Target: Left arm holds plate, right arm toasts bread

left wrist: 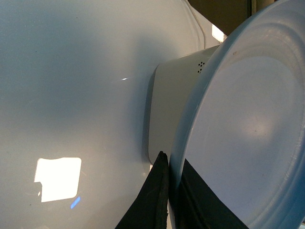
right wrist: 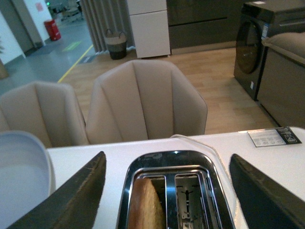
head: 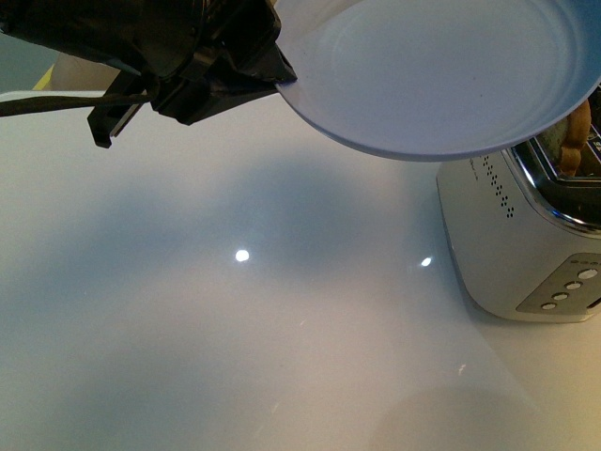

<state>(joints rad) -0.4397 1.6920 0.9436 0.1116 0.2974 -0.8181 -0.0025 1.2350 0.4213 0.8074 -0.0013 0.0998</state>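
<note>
The black left claw [head: 280,77] pinches the rim of the round, pale blue-white shallow plate [head: 441,66]. In the front view the plate is held in the air at about 1 o'clock. It overhangs the white-and-chrome toaster [head: 507,235], which sits at 3 o'clock on the glossy white surface [head: 235,357]. The light brown bread slice [right wrist: 145,205] stands in one toaster slot. The right claw [right wrist: 167,162] hangs over the toaster, spread wide.

The plate [head: 441,75], cut off at the front view's top and right edges, hides part of the toaster [head: 498,235] (itself cropped), so only a crust sliver of the bread [head: 574,141] shows.
</note>
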